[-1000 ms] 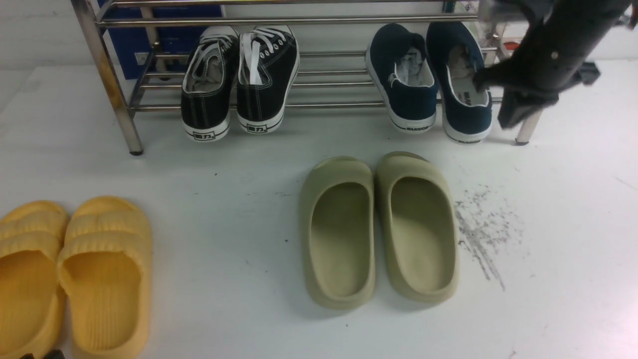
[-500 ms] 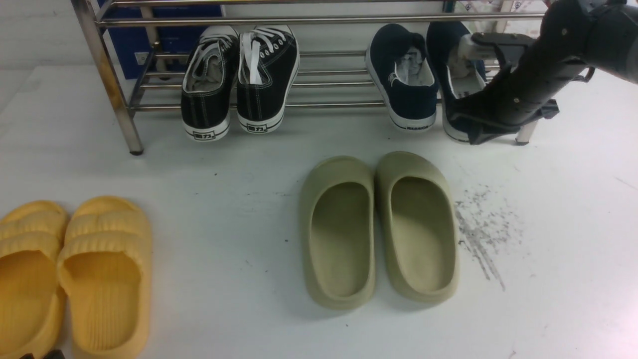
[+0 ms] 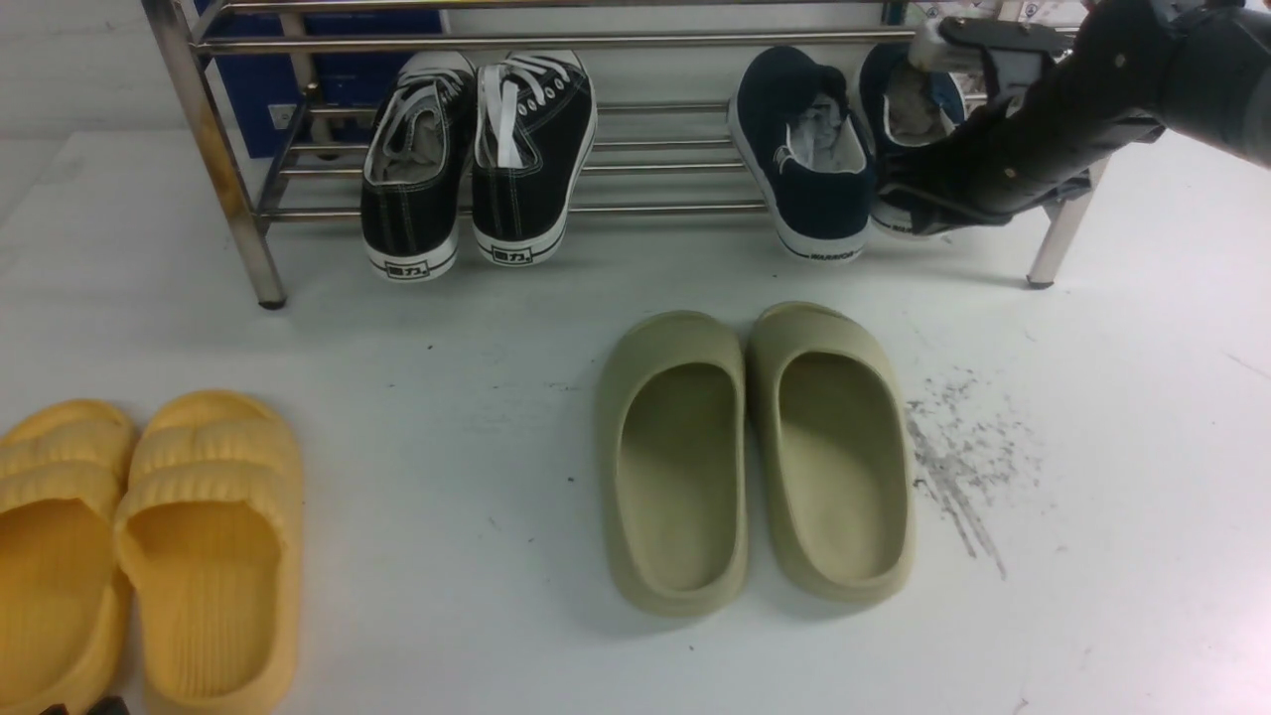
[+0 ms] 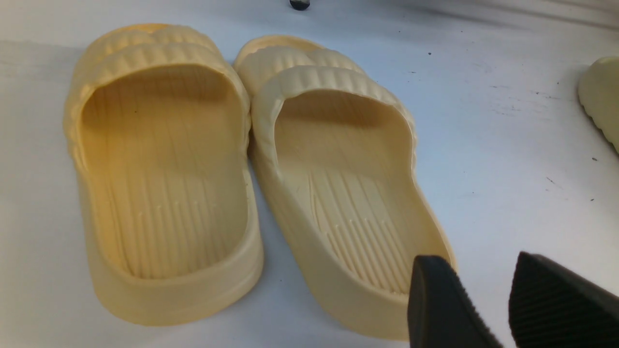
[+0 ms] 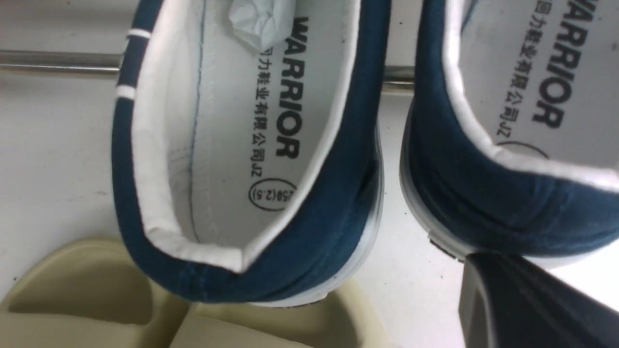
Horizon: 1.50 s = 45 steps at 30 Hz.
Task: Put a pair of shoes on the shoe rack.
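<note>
My right fingers (image 5: 522, 299) touch the heel of the right shoe (image 3: 894, 104); whether they pinch it, I cannot tell. Both navy shoes (image 3: 809, 189) sit on the rack (image 3: 616, 42) by the far right corner of the tabletop (image 3: 447, 328). My left fingers (image 4: 440, 309) hang spread over yellow slides (image 4: 159, 169).

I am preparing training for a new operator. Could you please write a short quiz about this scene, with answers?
1. True or false: on the shoe rack, the navy shoes stand left of the black lace-up sneakers.
2. Where do the olive-green slides lie? A) on the rack; B) on the table, before the rack.
3. What colour are the ribbed slides near the open left gripper?
Key: 1 false; 2 B; 3 yellow.
</note>
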Motion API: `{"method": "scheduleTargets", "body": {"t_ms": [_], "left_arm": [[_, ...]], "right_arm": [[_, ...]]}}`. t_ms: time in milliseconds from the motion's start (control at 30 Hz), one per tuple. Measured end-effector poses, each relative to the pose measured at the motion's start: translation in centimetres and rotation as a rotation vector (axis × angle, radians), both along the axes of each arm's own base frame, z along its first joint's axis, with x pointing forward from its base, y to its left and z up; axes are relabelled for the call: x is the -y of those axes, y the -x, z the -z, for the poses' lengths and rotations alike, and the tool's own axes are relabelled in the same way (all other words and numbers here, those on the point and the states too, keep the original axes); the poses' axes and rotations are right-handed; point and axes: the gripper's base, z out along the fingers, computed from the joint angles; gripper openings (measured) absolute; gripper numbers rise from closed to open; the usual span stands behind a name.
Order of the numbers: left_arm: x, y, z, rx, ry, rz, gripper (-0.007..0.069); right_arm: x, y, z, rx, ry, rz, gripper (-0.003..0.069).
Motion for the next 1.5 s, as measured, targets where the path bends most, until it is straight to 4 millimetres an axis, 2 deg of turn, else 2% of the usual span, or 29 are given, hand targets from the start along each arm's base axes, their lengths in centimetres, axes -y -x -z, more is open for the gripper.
{"method": "scheduleTargets", "body": {"t_ms": [200, 400, 433, 633, 700, 800, 833, 867, 900, 1033, 1067, 1100, 1167, 1200, 1233, 1300, 1333, 1367, 1433, 1467, 1500], "left_arm": [[0.0, 0.0, 0.0, 0.0, 0.0, 0.0, 0.0237], [0.0, 0.0, 0.0, 0.0, 0.0, 0.0, 0.0237], [0.0, 0.0, 0.0, 0.0, 0.0, 0.0, 0.0237], [0.0, 0.0, 0.0, 0.0, 0.0, 0.0, 0.0237], [0.0, 0.0, 0.0, 0.0, 0.0, 0.0, 0.0237], [0.0, 0.0, 0.0, 0.0, 0.0, 0.0, 0.0237], [0.0, 0.0, 0.0, 0.0, 0.0, 0.0, 0.0237], [0.0, 0.0, 0.0, 0.0, 0.0, 0.0, 0.0237], [0.0, 0.0, 0.0, 0.0, 0.0, 0.0, 0.0237], [0.0, 0.0, 0.0, 0.0, 0.0, 0.0, 0.0237], [0.0, 0.0, 0.0, 0.0, 0.0, 0.0, 0.0237], [0.0, 0.0, 0.0, 0.0, 0.0, 0.0, 0.0237], [0.0, 0.0, 0.0, 0.0, 0.0, 0.0, 0.0237], [0.0, 0.0, 0.0, 0.0, 0.0, 0.0, 0.0237], [0.0, 0.0, 0.0, 0.0, 0.0, 0.0, 0.0237], [0.0, 0.0, 0.0, 0.0, 0.0, 0.0, 0.0237], [0.0, 0.0, 0.0, 0.0, 0.0, 0.0, 0.0237], [0.0, 0.0, 0.0, 0.0, 0.0, 0.0, 0.0237], [0.0, 0.0, 0.0, 0.0, 0.0, 0.0, 0.0237], [0.0, 0.0, 0.0, 0.0, 0.0, 0.0, 0.0237], [0.0, 0.0, 0.0, 0.0, 0.0, 0.0, 0.0237]], "right_arm": [[0.2, 0.5, -0.6, -0.02, 0.012, -0.008, 0.0015], [0.7, 3.4, -4.4, -0.093, 0.056, -0.078, 0.0015], [0.8, 4.9, -6.1, -0.123, 0.064, -0.099, 0.0018], [1.3, 10.3, -10.5, -0.165, 0.048, -0.173, 0.002], [1.5, 13.1, -12.2, -0.118, 0.015, -0.198, 0.0022], [1.9, 16.8, -12.9, -0.05, -0.009, -0.218, 0.0023], [2.3, 18.6, -13.4, -0.007, -0.009, -0.217, 0.0024], [2.3, 18.9, -13.4, 0.0, -0.011, -0.217, 0.0023], [2.8, 21.3, -13.3, 0.056, -0.01, -0.21, 0.0026], [4.2, 26.6, -11.2, 0.207, -0.005, -0.168, 0.0029], [4.2, 26.6, -10.9, 0.204, -0.004, -0.166, 0.0029], [4.6, 28.4, -10.2, 0.269, -0.006, -0.145, 0.0032], [5.1, 29.9, -9.4, 0.319, -0.01, -0.125, 0.0034], [5.5, 31.5, -8.4, 0.363, -0.014, -0.108, 0.0037], [5.6, 32.0, -8.5, 0.379, -0.015, -0.107, 0.0037], [6.1, 34.8, -7.4, 0.436, -0.024, -0.102, 0.0038], [6.1, 34.8, -7.2, 0.43, -0.023, -0.102, 0.0038], [6.4, 36.5, -6.6, 0.464, -0.027, -0.104, 0.004], [6.6, 37.9, -6.3, 0.5, -0.032, -0.106, 0.0041], [6.9, 39.6, -5.5, 0.528, -0.036, -0.114, 0.0044], [6.9, 39.8, -5.5, 0.535, -0.037, -0.114, 0.0045]]}}
